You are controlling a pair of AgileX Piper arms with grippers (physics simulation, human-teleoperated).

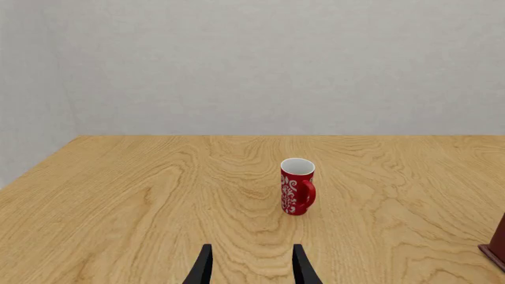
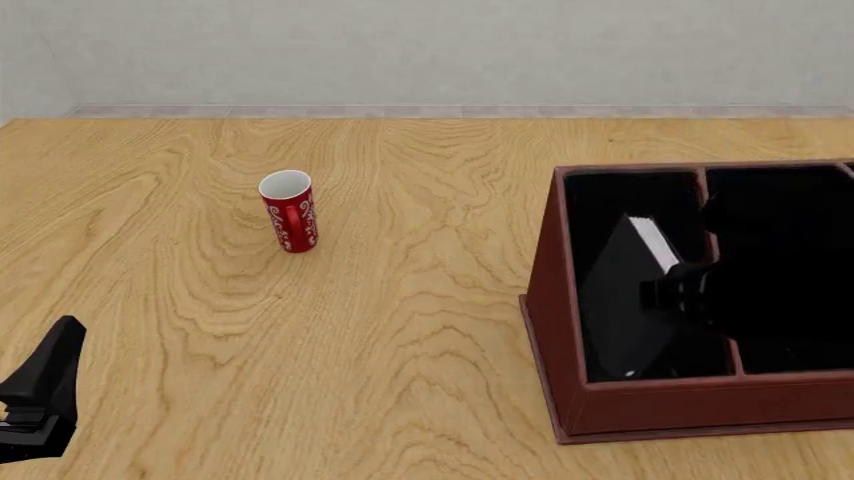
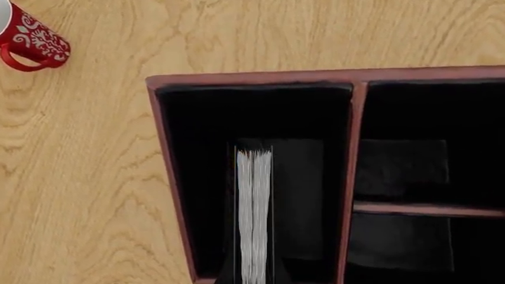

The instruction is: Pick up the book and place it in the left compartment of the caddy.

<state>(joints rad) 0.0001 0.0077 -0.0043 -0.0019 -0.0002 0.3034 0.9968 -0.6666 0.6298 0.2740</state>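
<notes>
The black book (image 2: pixel 621 300) with white page edges (image 3: pixel 254 219) leans tilted inside the left compartment (image 2: pixel 607 200) of the dark red caddy (image 2: pixel 667 405). My right gripper (image 2: pixel 678 287) hangs low inside the caddy at the book's upper end and looks shut on the book. Its black fingers blend into the black lining. In the right wrist view the page edges run straight down the left compartment (image 3: pixel 201 177) of the caddy (image 3: pixel 252 77). My left gripper (image 1: pixel 252 269) is open and empty, low over the table at the front left (image 2: pixel 51 365).
A red-and-white patterned cup (image 2: pixel 288 212) stands upright on the wooden table left of the caddy (image 1: pixel 497 242), ahead of the left gripper (image 1: pixel 297 186) and apart from the caddy's far corner (image 3: pixel 32 38). Two shorter compartments (image 2: pixel 787 250) lie right of the divider.
</notes>
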